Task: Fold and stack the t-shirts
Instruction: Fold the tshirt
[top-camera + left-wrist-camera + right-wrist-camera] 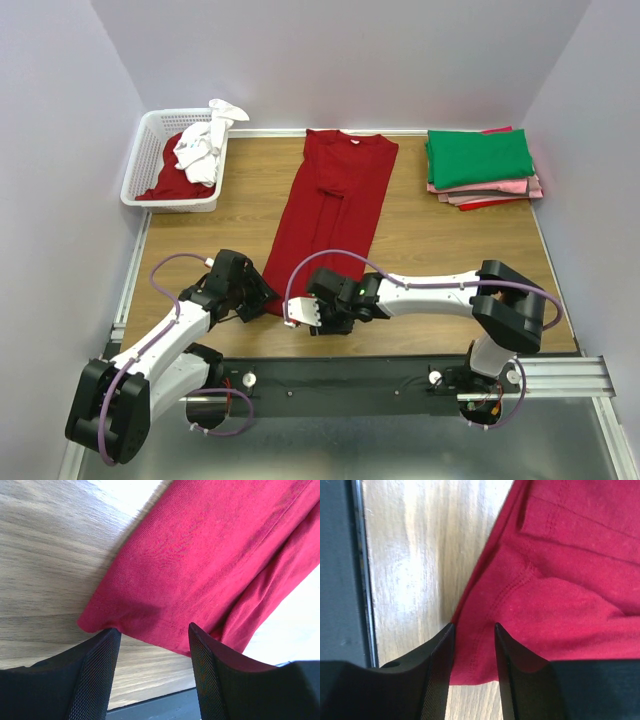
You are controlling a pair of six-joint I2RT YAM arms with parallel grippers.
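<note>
Looking down on a wooden table (450, 260) from above and behind two white robot arms. At the far left, a white lattice basket (135, 182) holds a crumpled red shirt (160, 183), with a white shirt (203, 148) heaped over its rim. These look like the ones waiting their turn.

Nearer, the left gripper (262, 293) sits low at the near left corner of a dark red shirt (335, 195). Its wrist view shows two black fingers (95, 680) spread wide and holding nothing, with the hem corner flat on the wood right at their tips.

The dark red shirt lies mid-table, collar toward the back wall and hem toward the arms. Both sides are already folded inward, so it forms a long, narrow, slightly slanted strip with soft creases along its length.

The right gripper (300, 316) is at the hem's other corner. Its fingers (432, 670) stand only a little apart, with the stitched hem edge lying between them; they straddle the cloth but do not look clamped on it. The grippers are probably set at the two corners so they can lift the hem together and carry it toward the collar.

At the far right sits a neat stack (500, 187) of folded shirts with a green shirt (478, 155) on top and pink and red edges below — most likely where this one goes.
</note>
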